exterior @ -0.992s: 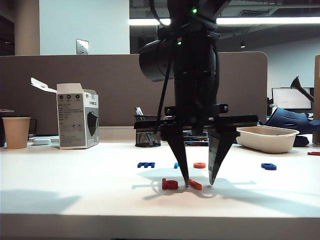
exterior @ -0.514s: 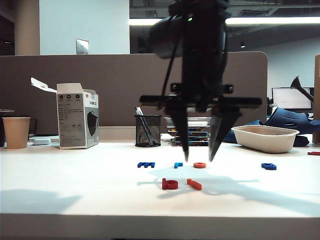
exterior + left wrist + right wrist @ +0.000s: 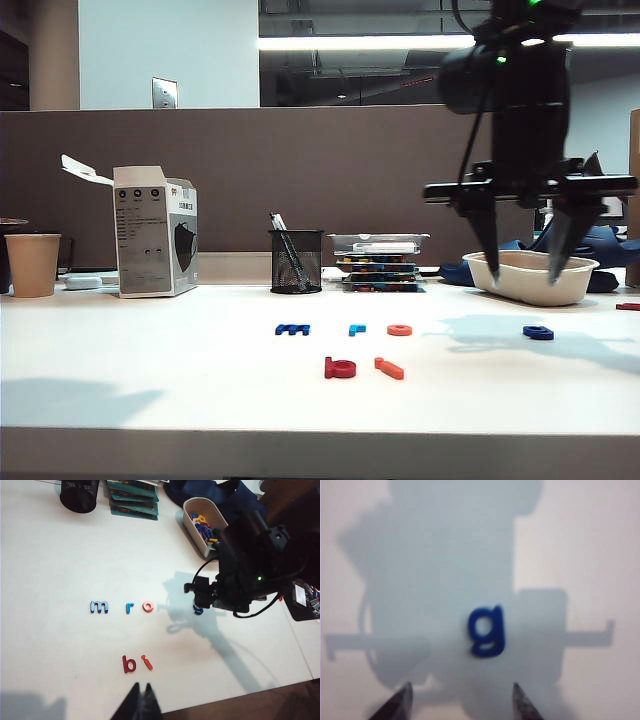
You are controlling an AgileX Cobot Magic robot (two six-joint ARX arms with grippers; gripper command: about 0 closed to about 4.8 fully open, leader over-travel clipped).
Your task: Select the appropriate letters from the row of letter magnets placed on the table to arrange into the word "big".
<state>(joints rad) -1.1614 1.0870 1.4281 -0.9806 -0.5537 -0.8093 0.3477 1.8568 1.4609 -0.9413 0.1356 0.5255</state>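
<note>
On the white table (image 3: pixel 150 370) the dark red b (image 3: pixel 340 368) and the orange i (image 3: pixel 390 369) lie side by side near the front. Behind them lie the blue m (image 3: pixel 292 329), a light-blue piece (image 3: pixel 356 329) and the orange ring (image 3: pixel 399 330). The dark blue g (image 3: pixel 538 333) lies apart at the right. My right gripper (image 3: pixel 523 275) hangs open above it with nothing held; in the right wrist view the g (image 3: pixel 487 631) lies just beyond the open right gripper (image 3: pixel 461 690). In the left wrist view my left gripper (image 3: pixel 141 686) is shut and empty near the b (image 3: pixel 129 664) and i (image 3: pixel 147 662).
A white tray (image 3: pixel 520 262) with spare letters stands at the back right behind the right gripper. A mesh pen holder (image 3: pixel 296 262), a stack of books (image 3: pixel 378 262), a cardboard box (image 3: pixel 155 232) and a paper cup (image 3: pixel 32 264) line the table's back edge.
My right gripper rose from the orange i, swung right and now hangs over the g with its jaws wider apart. The i stays on the table beside the b.
</note>
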